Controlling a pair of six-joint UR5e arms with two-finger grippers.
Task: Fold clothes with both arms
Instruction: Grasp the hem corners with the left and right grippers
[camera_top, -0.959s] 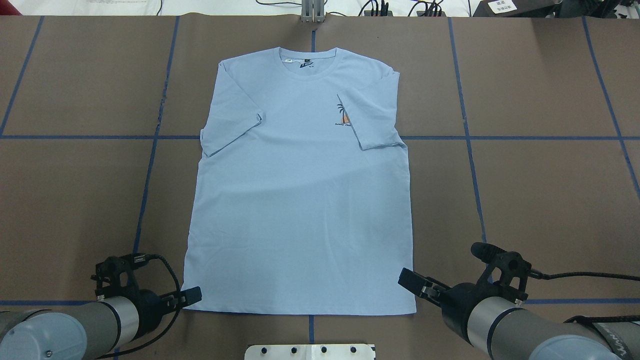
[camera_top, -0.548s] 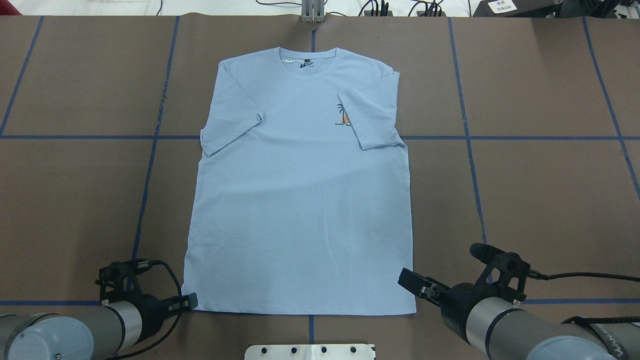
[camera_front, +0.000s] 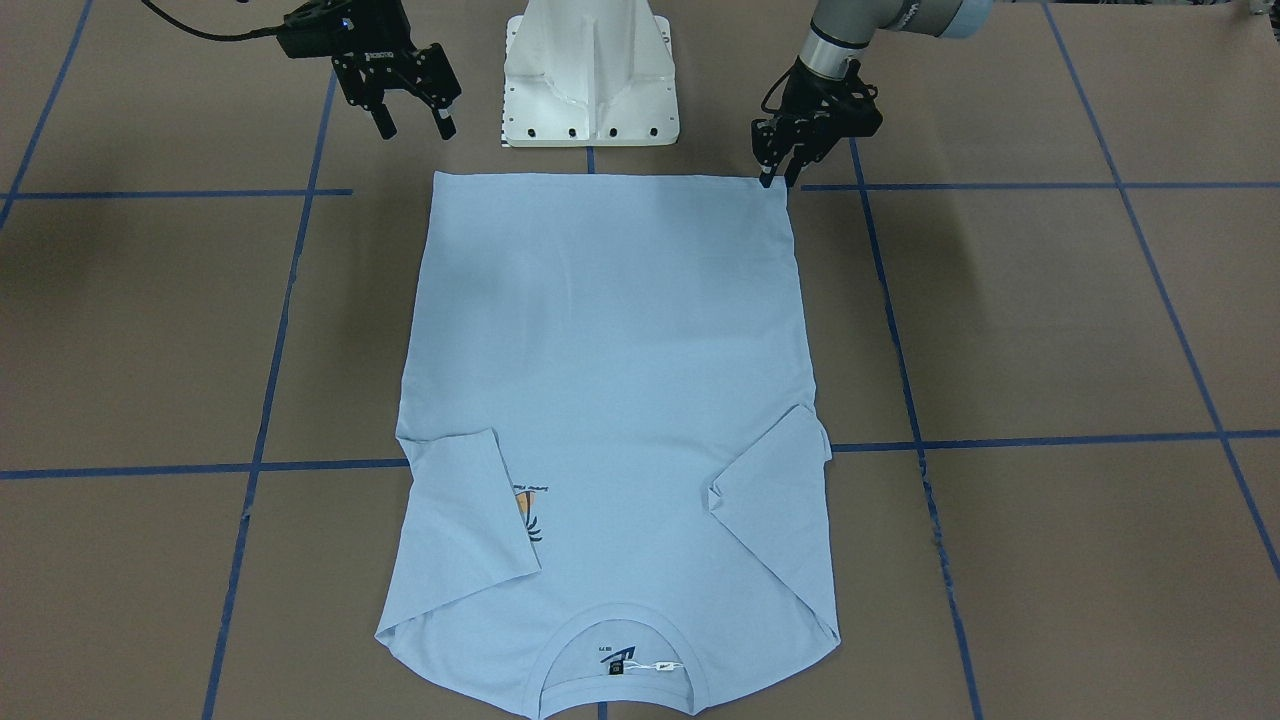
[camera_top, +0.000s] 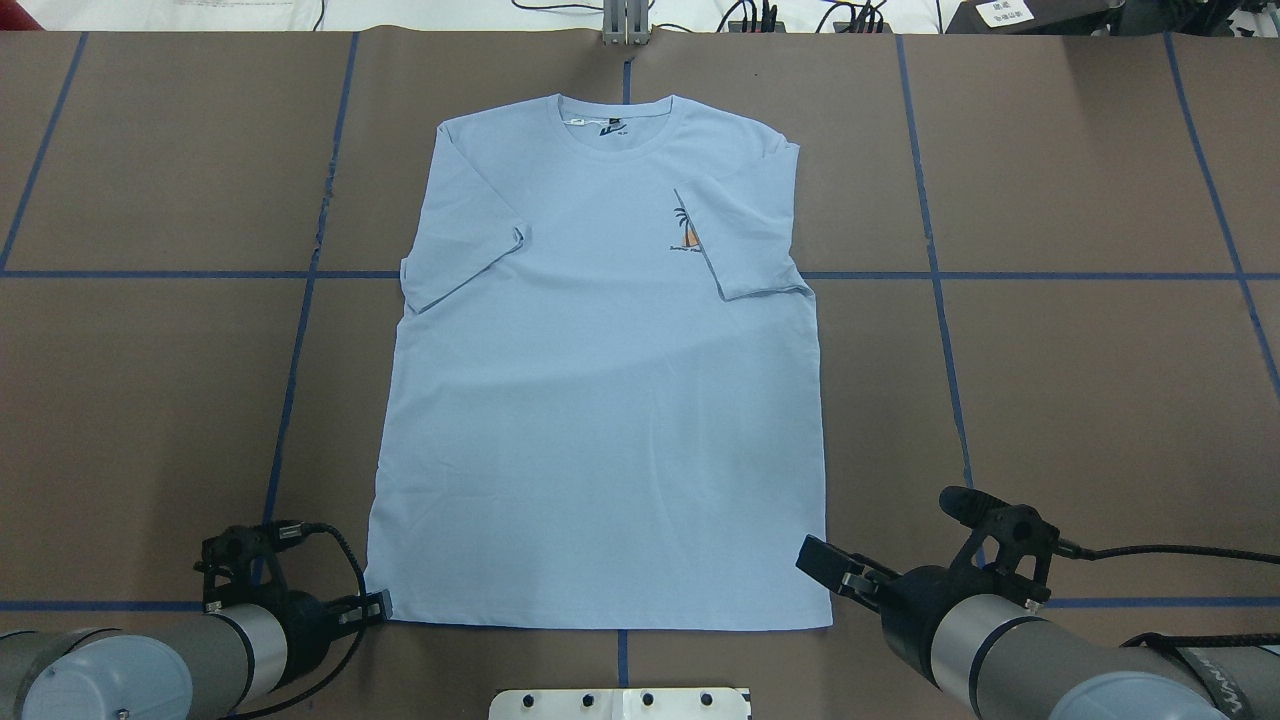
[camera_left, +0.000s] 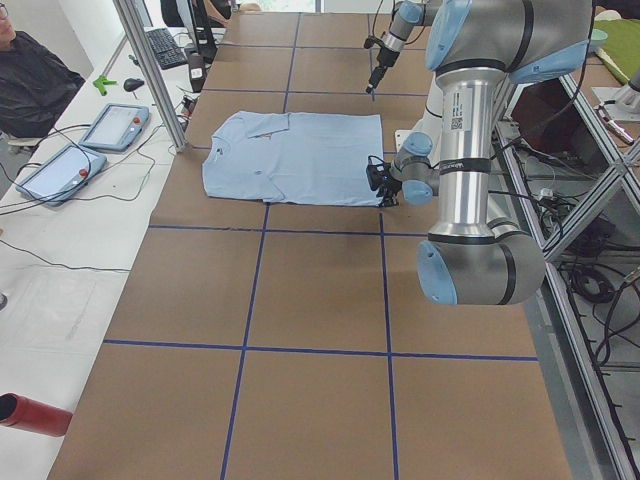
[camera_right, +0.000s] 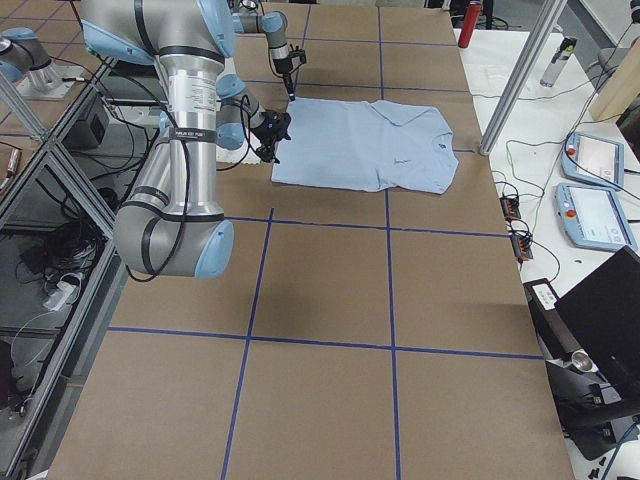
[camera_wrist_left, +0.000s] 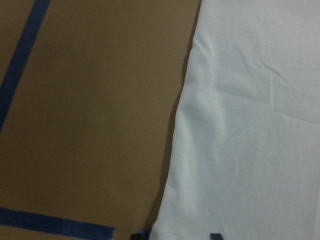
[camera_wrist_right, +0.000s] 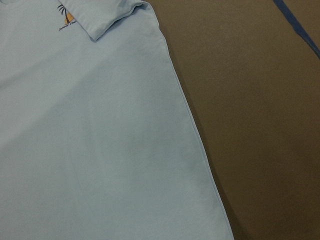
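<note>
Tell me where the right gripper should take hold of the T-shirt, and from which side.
Probably the hem corner of the T-shirt nearest the right gripper, approached from the robot's side, low over the table. The cloth lies flat, and at that corner two edges are free for the open jaws to pinch.

A wide table (camera_top: 1100, 400) covered in brown paper is lying under even indoor light, blue tape lines (camera_top: 1100, 276) are dividing it into large rectangles, and a white side bench (camera_left: 60, 290) is carrying two screen pendants (camera_left: 112, 126), loose cables and a red cylinder (camera_left: 30, 413).
</note>
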